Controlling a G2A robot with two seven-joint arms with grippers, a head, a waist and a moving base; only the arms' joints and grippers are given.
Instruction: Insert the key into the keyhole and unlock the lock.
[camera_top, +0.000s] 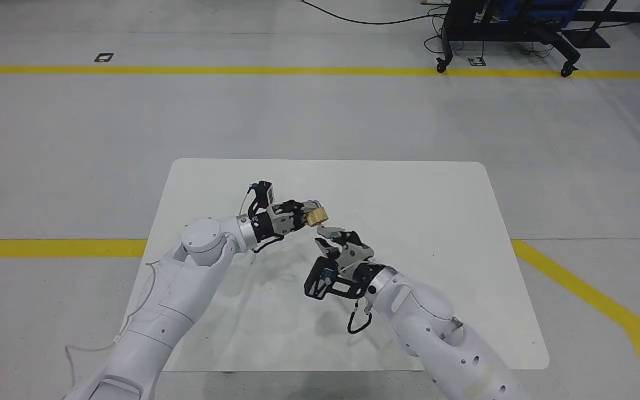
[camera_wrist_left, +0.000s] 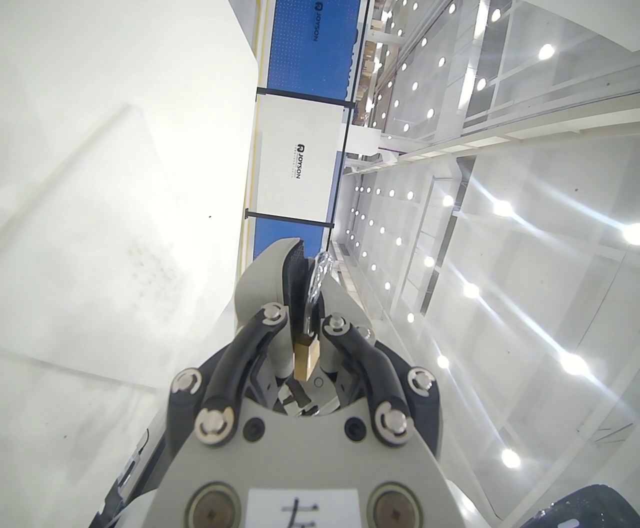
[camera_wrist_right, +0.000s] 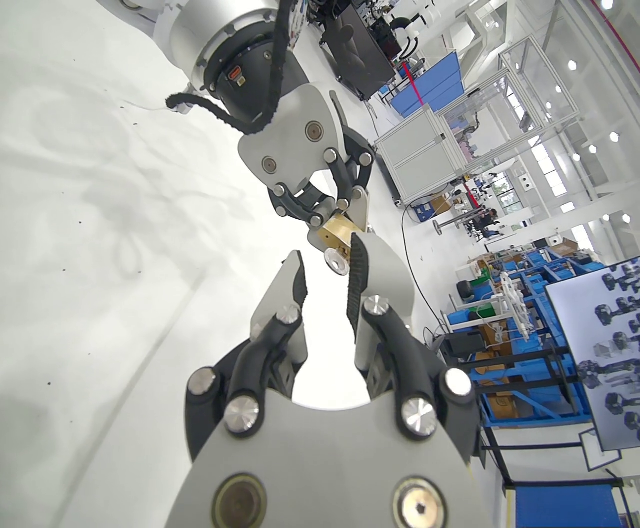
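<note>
Writing first: a white sticker (camera_wrist_left: 302, 507) on the back of the left gripper (camera_top: 303, 213) carries one dark handwritten character. A white and blue panel (camera_wrist_left: 300, 167) in the room bears printed lettering.

The left gripper's jaws are clamped on a small brass lock (camera_wrist_right: 336, 231), which sits between its fingers. A silver key (camera_wrist_right: 336, 261) juts from the end of the lock. The long axis of the key runs out along the left fingers, away from that palm, and its round head points toward the right gripper (camera_wrist_right: 326, 252).

The right gripper's jaws stand apart and hold nothing. The key head lies between their tips, close against one ribbed black pad (camera_wrist_right: 356, 270). Whether it touches the pad cannot be told.

Both grippers meet above a plain white table (camera_top: 420, 200). The table stands on a pale grey floor marked with yellow lines (camera_top: 300, 70). Around it is a bright hall with rows of round ceiling lights (camera_wrist_left: 502, 207), blue workbenches (camera_wrist_right: 525, 320) and a large screen (camera_wrist_right: 610, 320) showing small dark pictures.
</note>
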